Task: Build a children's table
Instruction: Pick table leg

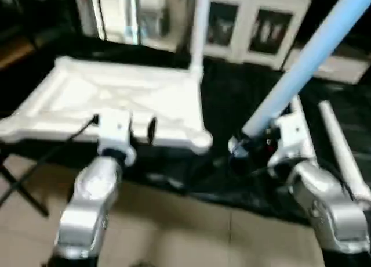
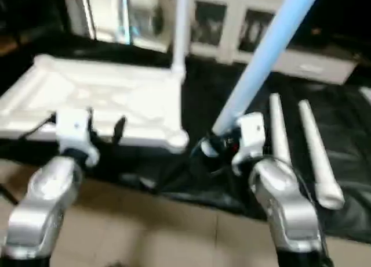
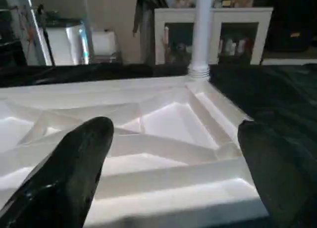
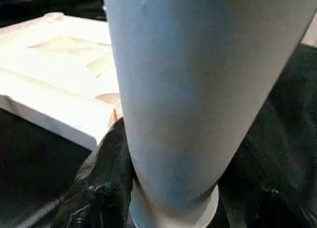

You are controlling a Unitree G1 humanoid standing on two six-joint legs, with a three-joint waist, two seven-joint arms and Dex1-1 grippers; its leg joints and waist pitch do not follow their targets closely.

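A: Lying upside down on the black cloth, the tabletop is your biggest piece; its ribs face up, so the corner sockets are open to you. One leg stands upright in the far corner on your right side.

B: And the arms?

A: Your left gripper sits at the tabletop's near edge with its fingers spread apart, nothing between them, probably placed to steady the top. Your right gripper is clamped on the thick end of a second leg, which tilts up and away to the right, well apart from any socket.

B: Where would that one go?

A: The near right corner looks closest, just beside your right gripper. You'd need to bring the leg upright before lowering it.

B: Room to do that?

A: Open cloth lies between the tabletop's right edge and the two spare legs lying side by side. Watch the standing leg when you swing, and the cloth's near edge, where the floor begins.
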